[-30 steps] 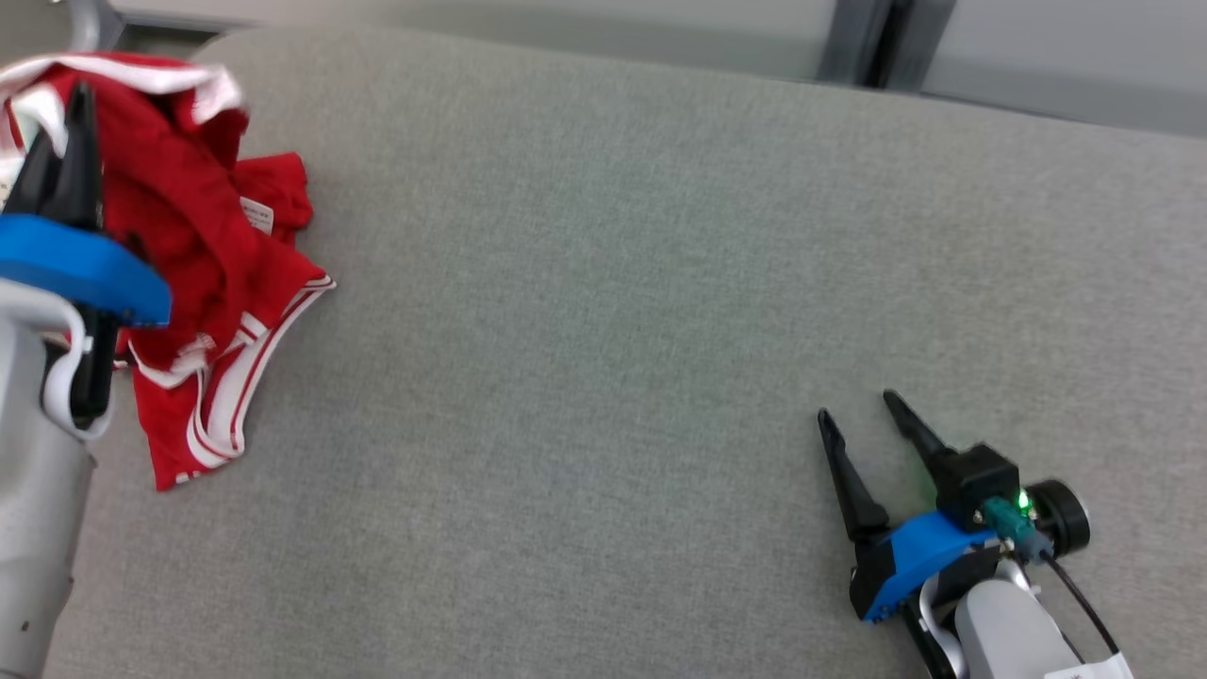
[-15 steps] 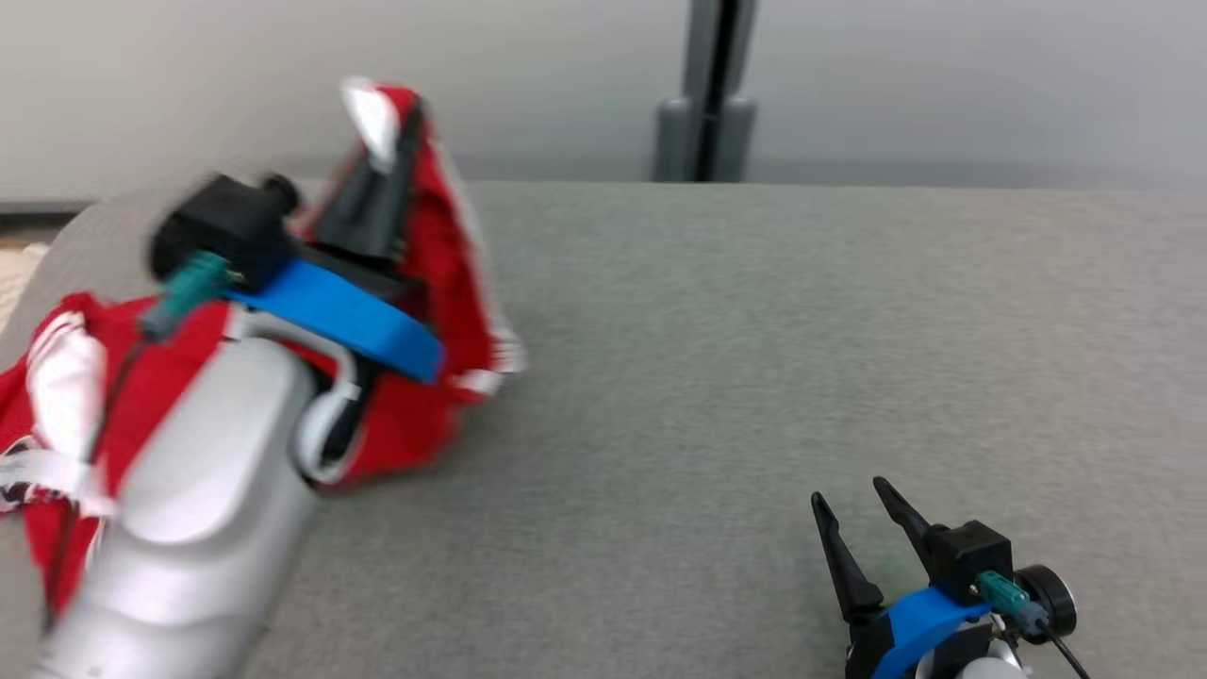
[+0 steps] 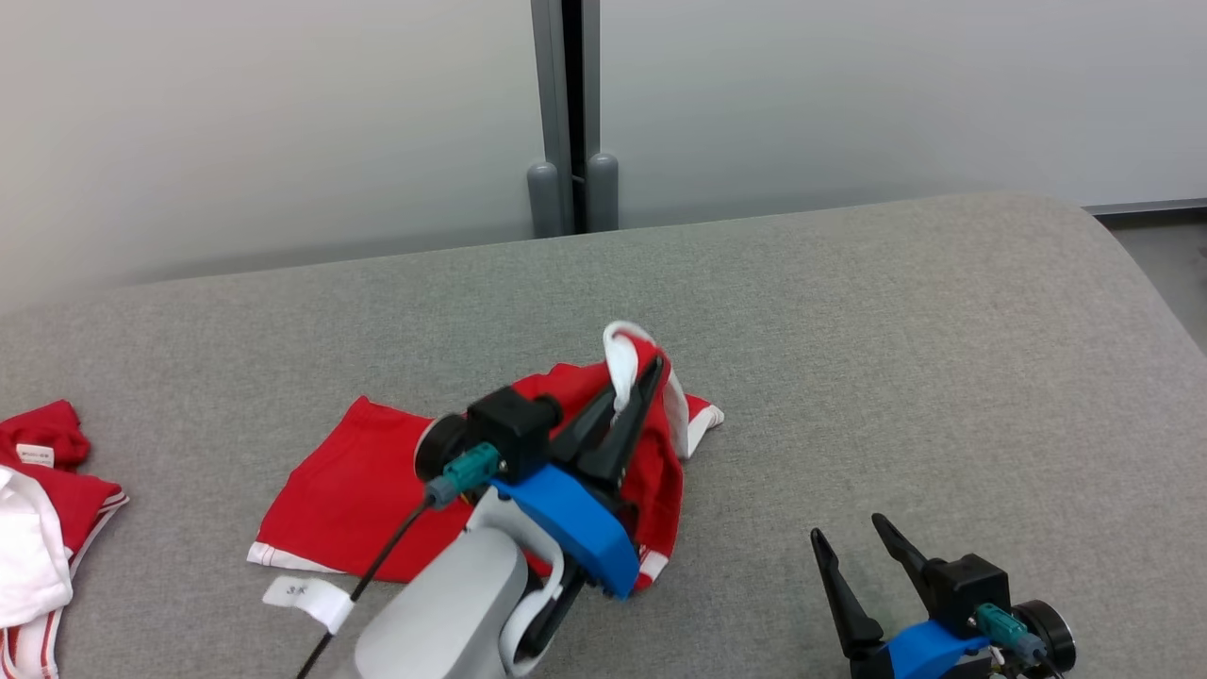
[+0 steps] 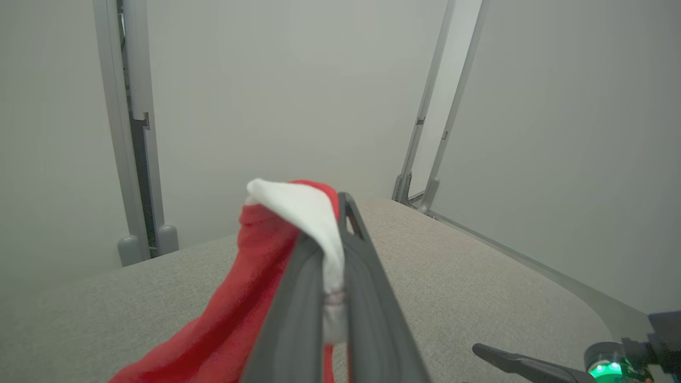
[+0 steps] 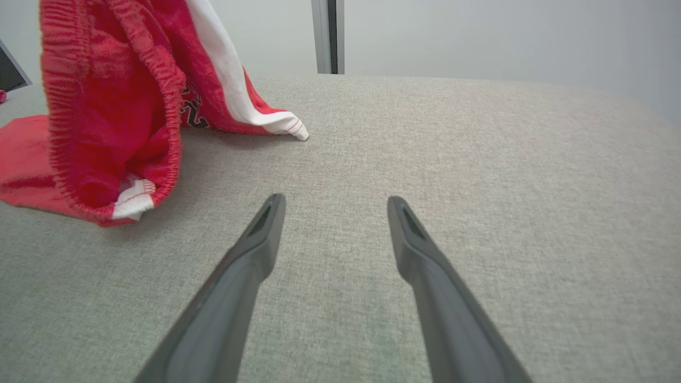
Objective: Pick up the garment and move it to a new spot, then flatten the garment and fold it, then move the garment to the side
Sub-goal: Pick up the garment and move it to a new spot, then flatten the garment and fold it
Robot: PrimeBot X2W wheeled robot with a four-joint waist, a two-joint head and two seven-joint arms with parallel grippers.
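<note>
Left gripper (image 3: 630, 391) pinched on white hem of red fabric garment (image 3: 358, 481); cloth's length trails leftward; right gripper (image 3: 847, 528), fingers apart, empty, off its right end.

Grey fabric-covered tabletop (image 3: 849, 330), rounded at its right corner, bearing a red garment (image 3: 358, 490) mid-left and red-and-white clothes (image 3: 90, 500) far left.

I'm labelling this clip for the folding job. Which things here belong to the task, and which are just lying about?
In the job:
red garment, gripped by the shut left pincer
right pincer, open, apart from it
grey padded surface

Lying about:
red and white clothes at far left
white label near the hem
grey post behind
</note>
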